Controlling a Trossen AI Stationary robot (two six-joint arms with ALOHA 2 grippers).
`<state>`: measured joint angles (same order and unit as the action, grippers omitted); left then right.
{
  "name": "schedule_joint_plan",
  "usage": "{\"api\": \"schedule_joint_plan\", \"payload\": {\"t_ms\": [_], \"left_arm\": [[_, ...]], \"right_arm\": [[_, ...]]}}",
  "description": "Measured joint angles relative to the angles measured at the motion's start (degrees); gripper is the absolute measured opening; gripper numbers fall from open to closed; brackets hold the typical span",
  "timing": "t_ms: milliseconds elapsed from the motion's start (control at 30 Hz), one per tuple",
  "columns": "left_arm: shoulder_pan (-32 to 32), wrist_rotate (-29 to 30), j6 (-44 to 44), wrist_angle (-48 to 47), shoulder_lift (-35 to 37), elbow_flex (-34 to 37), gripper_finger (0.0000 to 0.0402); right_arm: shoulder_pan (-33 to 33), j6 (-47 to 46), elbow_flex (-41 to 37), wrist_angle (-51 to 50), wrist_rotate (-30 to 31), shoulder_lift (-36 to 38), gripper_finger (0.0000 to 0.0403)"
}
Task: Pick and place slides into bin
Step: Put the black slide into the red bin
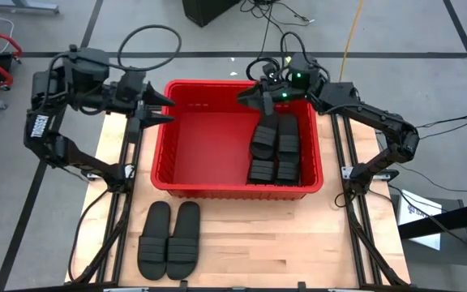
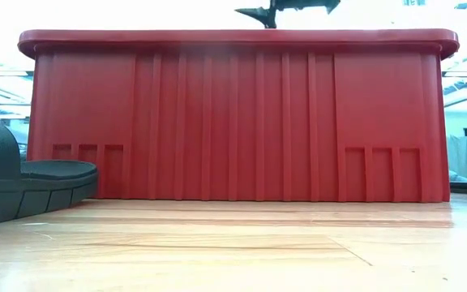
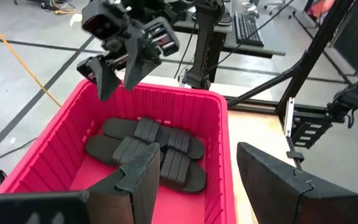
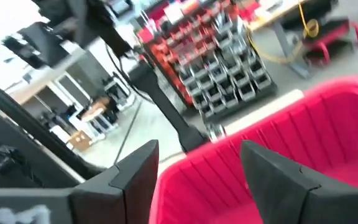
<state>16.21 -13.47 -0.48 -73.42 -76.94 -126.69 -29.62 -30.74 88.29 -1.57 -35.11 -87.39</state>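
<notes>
step: judged mid-task, between picks. 4 slides [image 1: 276, 148] lie in the bin [image 1: 186, 146], stacked in 2 rows along its right wall; 2 more slides [image 1: 169, 239] wait on the table [image 1: 258, 243] side by side, near the front edge, left of centre, clear of the bin's front wall.
bin: middle of table, back half; its left part shows bare floor.
right gripper [image 1: 254, 96]: hovers over the bin's back-right corner, above the rim, carrying nothing. Fingers [image 4: 135, 171] spread wide; only bin wall + room show between them.
left gripper [image 1: 159, 108]: at the bin's back-left corner, over the rim, tips toward the inside. Fingers [image 3: 138, 180] parted wide, nothing gripped, touching nothing I can see.
next move (my guess): an arm, prob. left since nearer, must swing to the front-left pair, drop w/ fingers open across a strap or sole edge, close, lift over the front rim.
watch: pair lies touching, so one grab may drag the other slide.
low view: bin front wall fills it; 1 slide at left on the table.
</notes>
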Motion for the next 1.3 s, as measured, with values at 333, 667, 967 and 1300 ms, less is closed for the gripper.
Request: {"api": "schedule_joint_plan", "payload": {"t_ms": [333,667,967,1300], "left_arm": [[-4.5,-0.4,-4.2,-0.3,1.1,0.0,0.0209],[-13.3,-0.5,-5.1,-0.2,2.0,0.0,0.0209],[-20.4,-1.1,-7.9,-1.1,2.0,0.0,0.0209],[-27.0,-1.7,-13.3,-10.7,1.9,0.1,0.0209]], "right_arm": [[7.3,-1.6,0.0,8.5,3.8,0.0,0.0215],[12.9,-1.6,0.0,11.8,7.4,0.0,0.0213],[18.2,0.0,0.0,16.2,12.3,0.0,0.0212],[19.8,1.5,0.0,16.3,14.3,0.0,0.0212]]}}
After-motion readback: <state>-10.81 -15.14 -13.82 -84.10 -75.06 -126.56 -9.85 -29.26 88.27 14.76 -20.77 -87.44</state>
